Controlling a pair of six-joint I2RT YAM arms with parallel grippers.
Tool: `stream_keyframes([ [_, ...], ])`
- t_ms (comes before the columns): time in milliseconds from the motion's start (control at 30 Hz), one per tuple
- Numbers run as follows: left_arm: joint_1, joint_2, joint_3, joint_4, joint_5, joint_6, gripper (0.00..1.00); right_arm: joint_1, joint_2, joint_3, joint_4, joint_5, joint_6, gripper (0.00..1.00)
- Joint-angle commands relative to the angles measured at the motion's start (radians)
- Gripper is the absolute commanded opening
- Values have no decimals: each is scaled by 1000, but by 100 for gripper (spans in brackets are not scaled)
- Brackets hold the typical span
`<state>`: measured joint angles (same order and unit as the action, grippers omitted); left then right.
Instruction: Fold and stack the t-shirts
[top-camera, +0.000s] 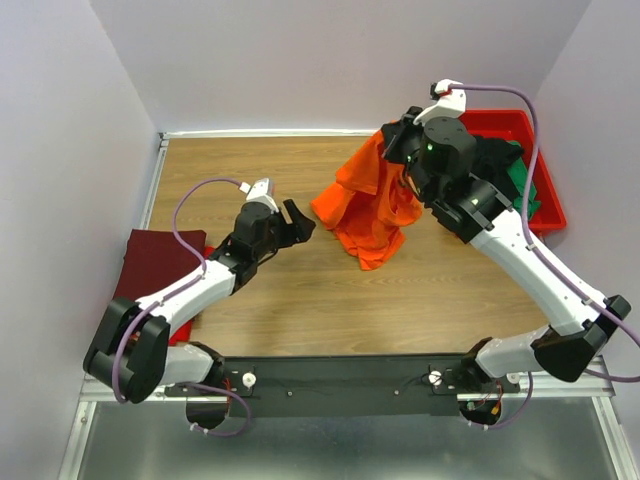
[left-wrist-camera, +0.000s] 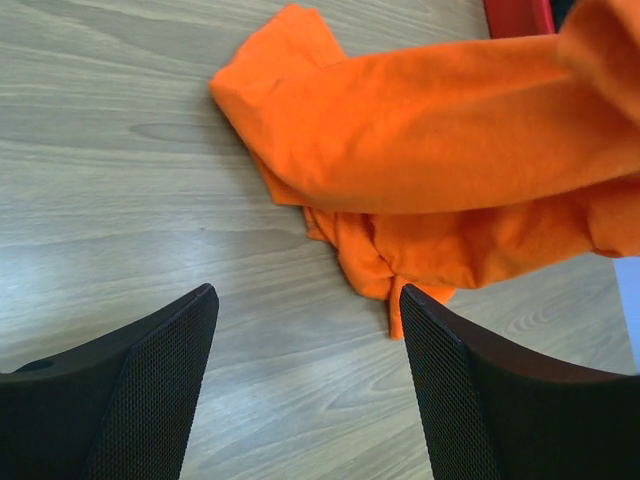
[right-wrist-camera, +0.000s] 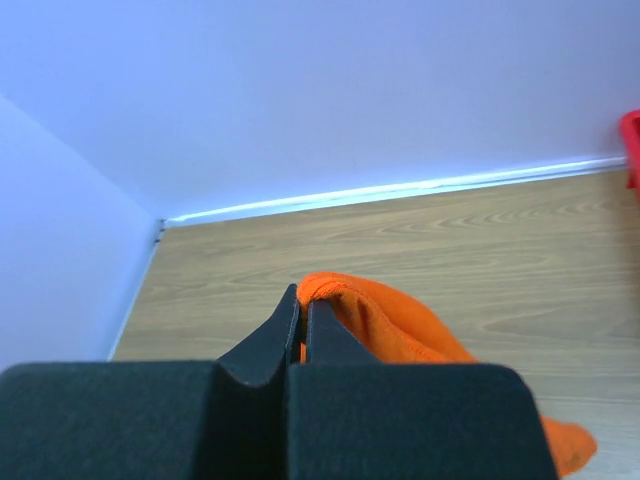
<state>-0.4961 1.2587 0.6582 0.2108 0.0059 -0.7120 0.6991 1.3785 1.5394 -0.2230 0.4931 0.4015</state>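
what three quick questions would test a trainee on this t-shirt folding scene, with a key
1. True or false: the left gripper is shut on the orange t-shirt.
2. Where does the maroon t-shirt lie? A: under the orange t-shirt. B: at the left edge of the table. C: in the left gripper.
3. Fill the gap: the orange t-shirt is pinched by the ___ gripper.
Key: 1 false, it stands open above the table. 2 B. 3 right: the right gripper is shut on a fold of it.
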Motion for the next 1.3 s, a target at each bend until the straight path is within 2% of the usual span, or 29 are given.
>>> stream_keyframes([
  [0,-28,51,26,71,40,5,81,-1,5,40,-91,90,-78,1],
  [267,-70,191,76,122,45,12,80,-1,-16,140,-107,136,-124,0],
  [567,-113,439,202,162,23,34,77,-1,-4,180,-119,159,-148,0],
  [867,-125,553,305,187,-36,43,75,-3,-1,278,-130,188,-201,0],
  [1267,-156,659,451,202,-46,63,73,-1,13,352,-153,173,-211,0],
])
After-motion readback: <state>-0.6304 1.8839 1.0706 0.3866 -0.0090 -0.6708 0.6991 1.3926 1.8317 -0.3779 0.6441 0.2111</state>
